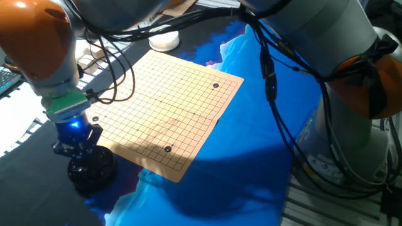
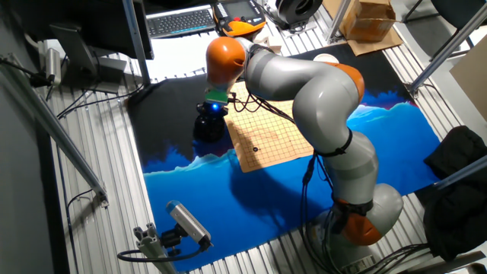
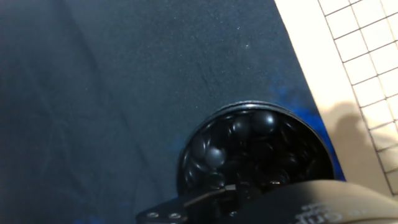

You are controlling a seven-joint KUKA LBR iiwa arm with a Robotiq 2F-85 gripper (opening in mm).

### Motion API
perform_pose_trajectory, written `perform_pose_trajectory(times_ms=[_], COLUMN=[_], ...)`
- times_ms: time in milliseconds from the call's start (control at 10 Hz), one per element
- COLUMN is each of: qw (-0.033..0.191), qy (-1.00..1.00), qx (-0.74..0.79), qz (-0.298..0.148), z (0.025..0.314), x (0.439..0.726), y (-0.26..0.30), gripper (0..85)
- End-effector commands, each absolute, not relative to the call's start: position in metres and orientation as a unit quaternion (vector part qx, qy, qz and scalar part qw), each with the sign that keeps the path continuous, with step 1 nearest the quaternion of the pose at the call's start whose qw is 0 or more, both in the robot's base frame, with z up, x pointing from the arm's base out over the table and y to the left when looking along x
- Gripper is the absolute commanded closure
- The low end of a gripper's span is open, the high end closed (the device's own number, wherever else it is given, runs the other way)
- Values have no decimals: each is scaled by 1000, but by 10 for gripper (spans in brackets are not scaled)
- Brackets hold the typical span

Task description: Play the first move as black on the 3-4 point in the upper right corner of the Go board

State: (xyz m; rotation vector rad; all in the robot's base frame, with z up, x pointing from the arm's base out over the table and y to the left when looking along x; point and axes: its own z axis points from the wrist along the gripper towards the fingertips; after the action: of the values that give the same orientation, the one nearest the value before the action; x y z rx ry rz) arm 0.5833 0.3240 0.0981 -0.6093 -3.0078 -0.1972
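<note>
The board (image 1: 169,107) is pale tan, ruled with a fine dark grid and small black dots. The cloth (image 1: 251,169) is bright blue with a lighter icy edge, dark navy towards the bowl (image 3: 255,149). That bowl is black, filled with glossy black stones (image 3: 261,121). The arm (image 2: 312,84) is grey with orange joints. A white bowl (image 1: 164,41) sits beyond.

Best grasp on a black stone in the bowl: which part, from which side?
Come straight down from above: the bowl is open only at the top and its rim blocks the sides. Pick a stone on top of the pile, such as the glossy one near the far rim, and pinch it across its width at the edges. The gripper hangs over the bowl.
</note>
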Motion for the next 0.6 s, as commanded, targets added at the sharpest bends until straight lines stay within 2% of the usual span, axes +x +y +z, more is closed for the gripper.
perform_pose_trajectory(times_ms=[0,500], qw=[35,34], qy=[-978,-985], qx=[-197,-164], qz=[-64,-46], z=[103,132], x=[583,586], y=[323,302], gripper=[850,850])
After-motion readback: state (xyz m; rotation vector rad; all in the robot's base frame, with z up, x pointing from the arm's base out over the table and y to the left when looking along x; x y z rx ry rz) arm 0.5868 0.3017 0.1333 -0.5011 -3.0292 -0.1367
